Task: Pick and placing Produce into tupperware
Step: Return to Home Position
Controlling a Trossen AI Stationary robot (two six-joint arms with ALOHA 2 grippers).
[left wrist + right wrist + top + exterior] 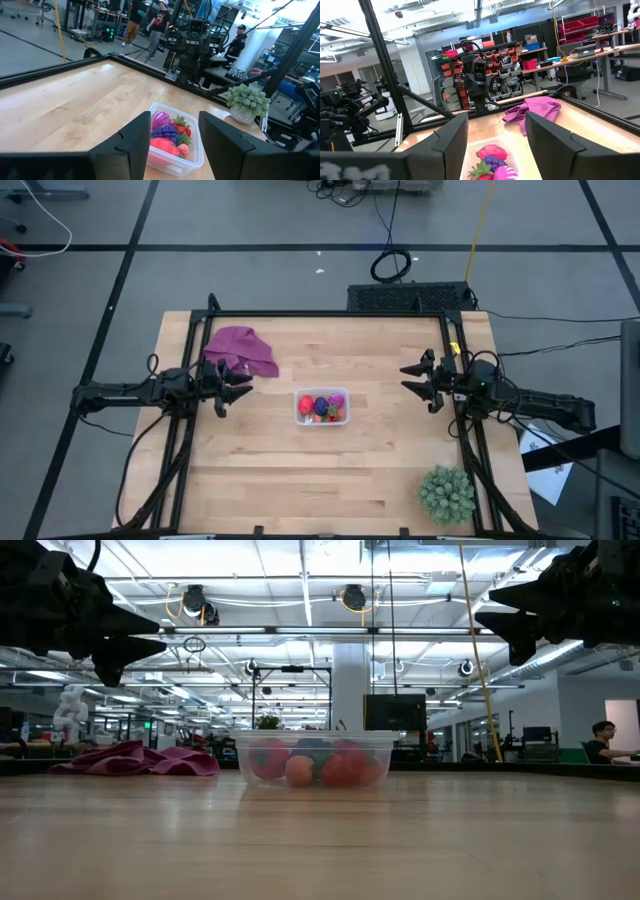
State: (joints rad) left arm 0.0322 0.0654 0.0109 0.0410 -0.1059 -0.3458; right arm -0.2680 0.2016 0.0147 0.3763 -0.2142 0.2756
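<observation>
Tub point(321, 406): sits near the middle of the table point(330, 480), upright, no lid.

Produce point(169, 136): all of it lies inside the tub, none loose on the table. From the left wrist view I count a magenta fruit point(160, 120), a blue-purple fruit point(165, 133), a red fruit point(162, 148), a strawberry point(182, 130) and a small pale pink piece point(184, 150). They are packed close and touch one another. From the low view they fill the lower part of the tub and stay below its rim.

Left hand point(238, 392): by the left edge of the table, well apart from the tub, pointing toward it. Fingers partly open, released, nothing between them. In the low view it is raised well above the table.

Right hand point(408, 378): by the right edge of the table, also well apart from the tub and facing it. Fingers spread, released, empty. Raised about as high as the left one.

Other items: purple cloth point(242, 350) bunched at the far left of the table, just beside the left hand. Green spiky plant point(446, 493) at the near right corner. Beyond the table, a person point(603, 740) sits at a desk.
</observation>
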